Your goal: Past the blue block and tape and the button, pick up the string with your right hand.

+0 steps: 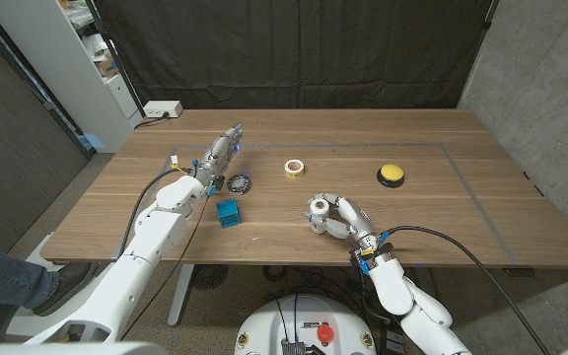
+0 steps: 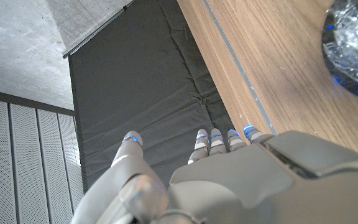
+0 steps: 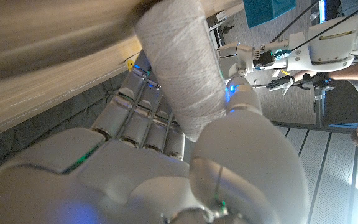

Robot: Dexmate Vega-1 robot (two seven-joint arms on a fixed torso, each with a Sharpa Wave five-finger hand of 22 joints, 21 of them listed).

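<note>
While the right hand (image 1: pixel 335 217) grips the white wound-fibre string spool (image 1: pixel 319 207), the spool sits w/ its open end up, near the table's front-middle. Right wrist view: the string spool (image 3: pixel 178 65) is a rough, matte cylinder, clamped between the ribbed grey fingers (image 3: pixel 143 115) and the smooth thumb.

Left hand (image 1: pixel 220 153) lies fingers out straight, holding nothing, beside a round, dark, glossy crinkled object (image 1: pixel 240 183); left wrist view shows that hand (image 2: pixel 229 180) over the table's edge.

Small blue cube block (image 1: pixel 228 213) is just in front of that object, well left of the spool. Yellow-and-white tape roll (image 1: pixel 294 167) is behind the spool, apart. Yellow domed button on a black base (image 1: pixel 390 176) is behind-right. Wood-grain table (image 1: pixel 501 232) has bare room right of the hand, up to the thin grey taped line.
</note>
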